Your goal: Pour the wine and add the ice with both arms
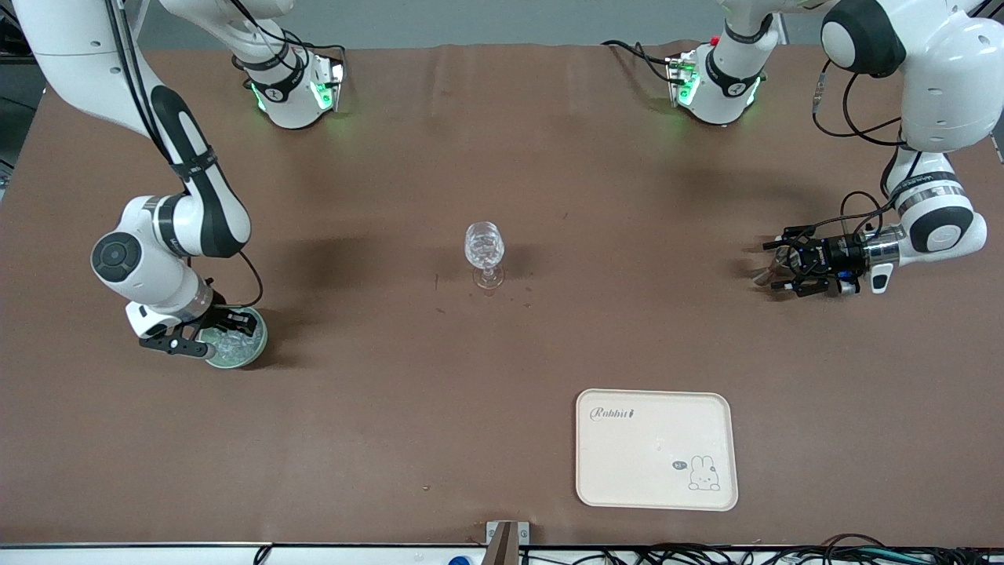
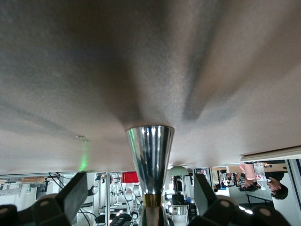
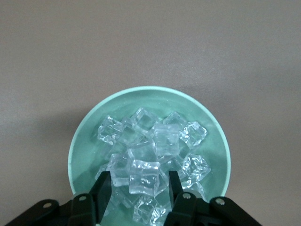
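Right gripper (image 3: 140,184) straddles ice (image 3: 143,177) in bowl (image 3: 84,136).

A shiny metal jigger (image 2: 150,157) sits between the left tool's (image 2: 141,197) spread fingers (image 2: 75,195).

My right arm (image 1: 169,227) bends down over the pale green bowl (image 3: 84,141) at its end of the desk. The ice (image 3: 155,155), clear glassy cubes, lies heaped inside. My left arm (image 1: 933,212) reaches low over its end.
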